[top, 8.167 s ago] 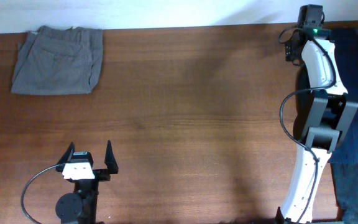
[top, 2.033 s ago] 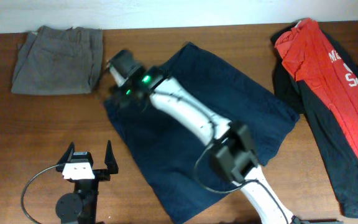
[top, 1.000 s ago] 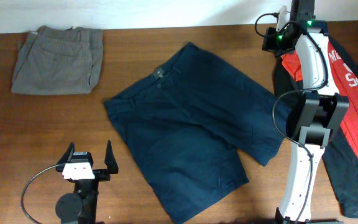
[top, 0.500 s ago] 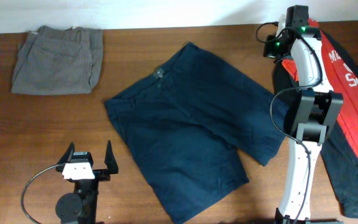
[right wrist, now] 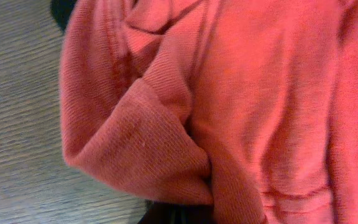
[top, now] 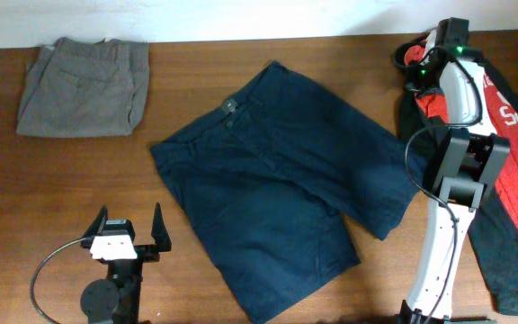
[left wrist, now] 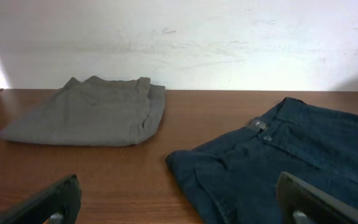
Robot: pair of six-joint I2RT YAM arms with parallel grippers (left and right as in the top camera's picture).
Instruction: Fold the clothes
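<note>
Because every piece here is soft cloth, none of it will keep a shape when lifted: it looks light, limp and apt to drape, crease or slide over the smooth table [top: 61, 180], so I judge it wants a pinch on a thick edge rather than on the open middle. The navy shorts [top: 277, 184] lie spread flat and unfolded at the centre of the table, set at a slant. Their waistband [top: 218, 108] and its button point toward the far left, and the two legs run toward the near right. The waistband corners and the leg hems look like the firmest places to take hold, being doubled and stitched. The grey trousers [top: 84, 85] sit already folded at the far left corner, well apart from the shorts. At the right edge the red garment [top: 515, 171] lies loose over a black garment [top: 497, 261], neither of them folded. The left gripper [top: 130, 220] rests at the near edge, near the shorts' left corner, its jaws spread wide and empty. The right gripper [top: 418, 63] hangs over the far end of the red garment with its jaws closed tight. Its wrist camera is filled with bunched red knit, but whether any of that cloth is caught between the fingers I cannot tell. The red knit seems stretchy and may pull long if dragged by one point
</note>
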